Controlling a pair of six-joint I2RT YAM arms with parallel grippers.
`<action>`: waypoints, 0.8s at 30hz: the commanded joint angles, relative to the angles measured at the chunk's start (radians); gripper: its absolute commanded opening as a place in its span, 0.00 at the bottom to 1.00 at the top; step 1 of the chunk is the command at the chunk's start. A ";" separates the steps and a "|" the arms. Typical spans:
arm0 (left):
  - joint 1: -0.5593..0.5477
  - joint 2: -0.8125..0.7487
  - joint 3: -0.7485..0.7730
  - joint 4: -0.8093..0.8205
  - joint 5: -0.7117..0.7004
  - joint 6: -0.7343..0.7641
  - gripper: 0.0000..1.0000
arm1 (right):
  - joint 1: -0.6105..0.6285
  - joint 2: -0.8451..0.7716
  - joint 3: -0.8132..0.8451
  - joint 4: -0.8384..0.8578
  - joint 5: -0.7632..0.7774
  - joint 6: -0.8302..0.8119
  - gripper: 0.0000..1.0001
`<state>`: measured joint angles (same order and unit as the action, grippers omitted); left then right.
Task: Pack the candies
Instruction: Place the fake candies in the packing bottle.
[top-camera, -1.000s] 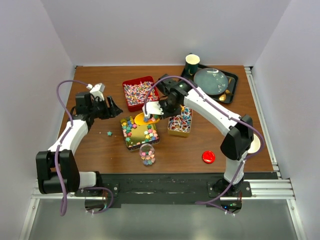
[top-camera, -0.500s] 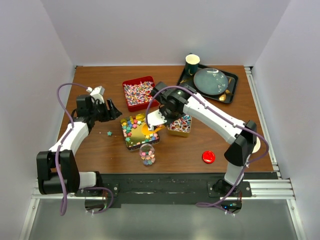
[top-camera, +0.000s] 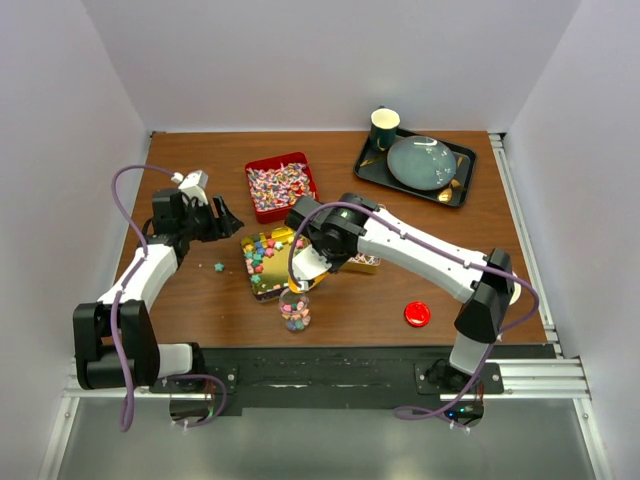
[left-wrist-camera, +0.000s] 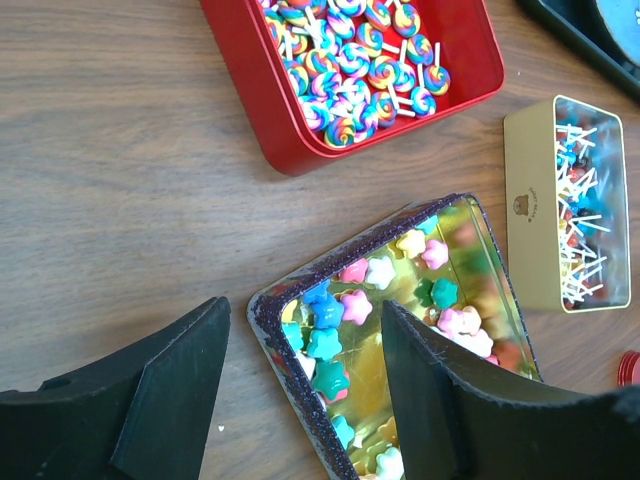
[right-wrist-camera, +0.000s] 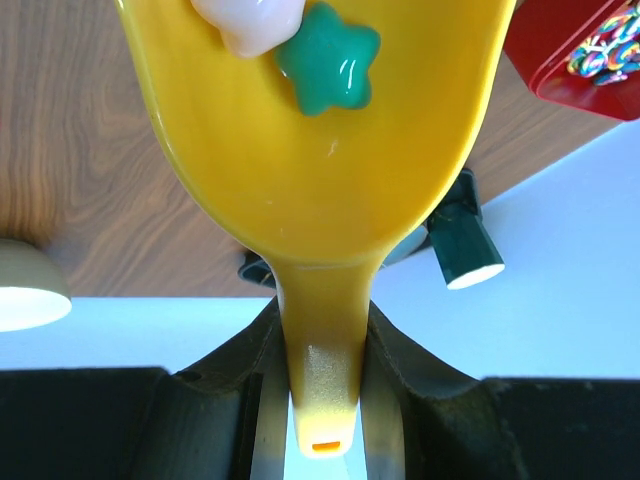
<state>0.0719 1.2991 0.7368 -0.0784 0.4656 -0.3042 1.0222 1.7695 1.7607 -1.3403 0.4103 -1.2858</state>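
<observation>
Candies (right-wrist-camera: 327, 68) sit in the scoop (right-wrist-camera: 320, 180) clamped by the right end effector (right-wrist-camera: 322, 385) just far of the jar (top-camera: 295, 310), likely for tipping in; left end effector (left-wrist-camera: 305, 340) hovers, jaws apart, left of the tin (left-wrist-camera: 262, 305).

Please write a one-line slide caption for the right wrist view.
Right gripper holds a yellow scoop carrying a green star candy and a pale candy over the wooden table.

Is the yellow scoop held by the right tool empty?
No, a green star candy and a pale piece lie in the yellow scoop.
</observation>
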 joint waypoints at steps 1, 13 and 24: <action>0.008 -0.037 -0.011 0.054 -0.005 -0.013 0.67 | 0.025 -0.044 0.023 -0.123 0.100 -0.010 0.00; 0.008 -0.077 -0.056 0.096 -0.007 -0.030 0.68 | 0.095 -0.004 0.056 -0.191 0.212 0.037 0.00; 0.008 -0.024 0.001 0.089 -0.019 -0.032 0.69 | 0.133 -0.015 0.029 -0.241 0.314 0.037 0.00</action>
<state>0.0719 1.2591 0.6876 -0.0288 0.4568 -0.3302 1.1370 1.7752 1.7744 -1.3384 0.6312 -1.2469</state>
